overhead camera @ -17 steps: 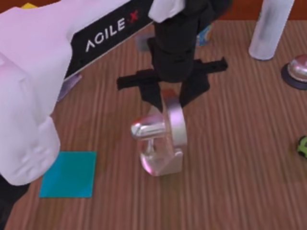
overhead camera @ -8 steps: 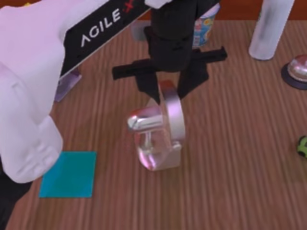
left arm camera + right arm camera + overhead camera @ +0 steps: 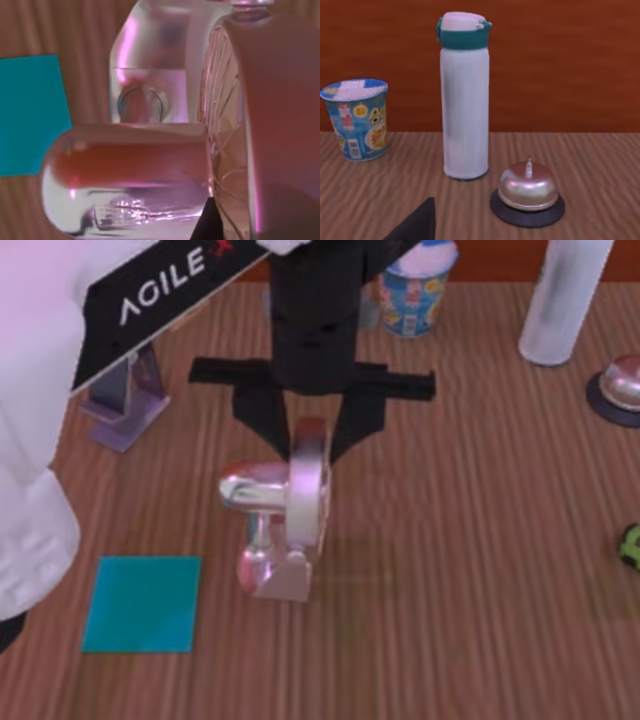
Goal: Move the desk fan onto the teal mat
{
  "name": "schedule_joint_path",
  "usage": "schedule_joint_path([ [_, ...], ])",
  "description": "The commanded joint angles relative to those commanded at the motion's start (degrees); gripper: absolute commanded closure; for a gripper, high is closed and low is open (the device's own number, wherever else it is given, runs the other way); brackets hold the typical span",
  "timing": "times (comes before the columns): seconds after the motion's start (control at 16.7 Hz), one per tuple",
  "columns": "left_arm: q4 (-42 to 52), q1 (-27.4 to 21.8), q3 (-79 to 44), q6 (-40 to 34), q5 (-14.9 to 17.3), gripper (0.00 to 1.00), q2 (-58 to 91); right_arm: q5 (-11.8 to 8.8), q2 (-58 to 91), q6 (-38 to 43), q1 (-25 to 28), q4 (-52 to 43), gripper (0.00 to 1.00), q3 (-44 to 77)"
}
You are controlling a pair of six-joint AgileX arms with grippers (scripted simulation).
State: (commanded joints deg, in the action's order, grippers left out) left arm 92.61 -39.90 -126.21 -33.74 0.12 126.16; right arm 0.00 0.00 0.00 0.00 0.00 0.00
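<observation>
The shiny pinkish-silver desk fan point(image 3: 285, 525) with its ring-shaped head hangs from the left gripper above the tabletop point(image 3: 480, 570), well short of the flat teal square mat point(image 3: 142, 603) near the front-left corner. The left gripper point(image 3: 308, 445) has its black jaws clenched on the top of the ring alone. That narrow, slick hold could let the bottom-heavy fan swing or slip, landing tilted or off the mat; the right arm sits parked at the right edge.

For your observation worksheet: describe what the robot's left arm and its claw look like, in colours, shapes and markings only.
The left arm has a bulky, rounded white casing and a black panel with white AGILE lettering and a red mark. Its claw is matte black: a blocky body, a flat crossbar and two tapering, wedge-shaped fingers.
</observation>
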Motion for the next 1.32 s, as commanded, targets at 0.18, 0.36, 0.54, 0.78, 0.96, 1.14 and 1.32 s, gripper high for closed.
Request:
schedule_joint_path([
  [0.18,-1.6,2.4,6.5,15.1,0.0,1.0,-4.8,0.0,0.0,0.0,0.0,0.0,0.0,0.0],
  [0.36,-4.1,5.3,14.1,32.0,0.1,1.0,-11.0,0.0,0.0,0.0,0.0,0.0,0.0,0.0],
  [0.54,-6.6,8.3,21.8,50.8,0.3,1.0,-17.4,0.0,0.0,0.0,0.0,0.0,0.0,0.0],
  [0.78,-9.7,12.1,32.5,75.2,0.5,1.0,-25.5,0.0,0.0,0.0,0.0,0.0,0.0,0.0],
  [0.96,-11.6,14.6,40.0,89.2,0.5,1.0,-30.6,0.0,0.0,0.0,0.0,0.0,0.0,0.0],
  [1.14,-13.0,16.4,45.4,97.8,0.5,1.0,-34.3,0.0,0.0,0.0,0.0,0.0,0.0,0.0],
  [1.32,-13.6,17.2,47.6,100.9,0.5,1.0,-35.8,0.0,0.0,0.0,0.0,0.0,0.0,0.0],
])
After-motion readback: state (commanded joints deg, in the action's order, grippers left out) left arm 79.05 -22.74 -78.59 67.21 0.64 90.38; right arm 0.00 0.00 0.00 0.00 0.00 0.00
